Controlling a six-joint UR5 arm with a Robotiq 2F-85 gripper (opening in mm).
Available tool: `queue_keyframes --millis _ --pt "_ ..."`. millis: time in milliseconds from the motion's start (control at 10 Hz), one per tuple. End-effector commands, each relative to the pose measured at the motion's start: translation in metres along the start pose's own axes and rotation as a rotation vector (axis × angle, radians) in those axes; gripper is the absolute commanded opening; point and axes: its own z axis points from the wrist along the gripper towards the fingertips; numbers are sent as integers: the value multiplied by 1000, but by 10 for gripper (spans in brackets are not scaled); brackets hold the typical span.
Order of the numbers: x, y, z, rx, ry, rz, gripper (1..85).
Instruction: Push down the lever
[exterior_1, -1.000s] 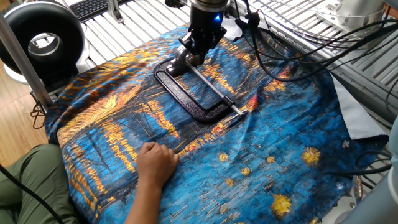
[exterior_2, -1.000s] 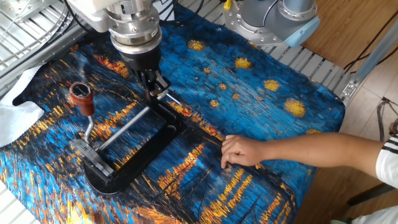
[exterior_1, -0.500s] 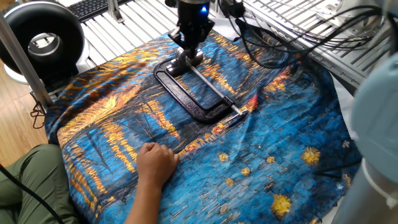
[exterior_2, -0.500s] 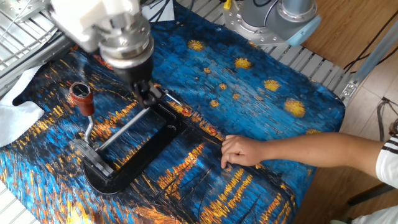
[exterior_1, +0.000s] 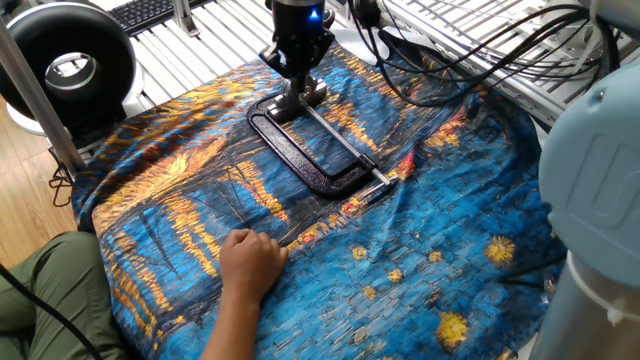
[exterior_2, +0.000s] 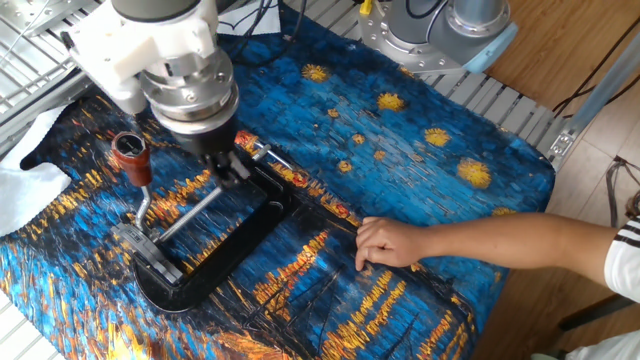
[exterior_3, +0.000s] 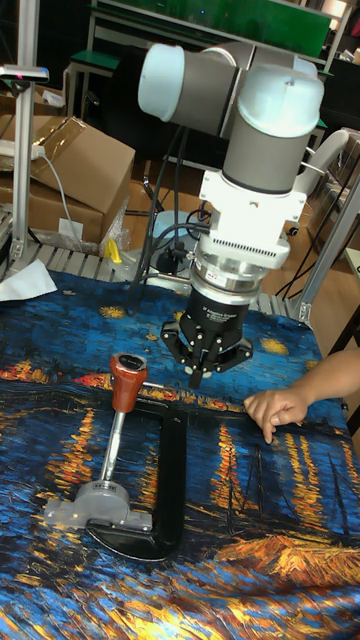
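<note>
The three-finger pincer (exterior_2: 222, 168) of the grey arm had been shifted, over the last second, from the screw end of the black U-shaped steel clamp frame (exterior_2: 232, 250) along the long thin silver rod (exterior_2: 190, 214). It was thus brought nearer the short silver metal lever with the rounded reddish-brown tip (exterior_2: 132, 160). In the tall fixed view the fingers were seen drawn narrow to a point, with nothing held between them.

The lever was found to one side of the pincer, near but still apart from it, standing tilted up from the clamp's grey foot, and it was not yet pressed. The clamp lay where it had been on the blue and yellow painted cloth (exterior_2: 430, 130). A person's bare hand (exterior_2: 385, 243), on the pincer's other side, was left resting on the cloth.

The approach was judged under way. A further sideways shift over the tip was still needed before any downward push.
</note>
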Motion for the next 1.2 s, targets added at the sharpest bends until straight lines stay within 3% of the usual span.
queue_keyframes --millis 0,100,300,600,800,900,1100 --pt "-25 -2 -1 10 -87 71 10" --pt "-28 -16 -2 63 -99 21 10" --pt "-22 -28 -5 76 -57 -88 10" --pt "-33 -95 -37 65 18 -200 10" --pt "-40 -128 -46 64 31 -258 10" --pt "-42 -139 -46 67 31 -280 10" --pt "-41 -139 -42 44 26 -278 10"
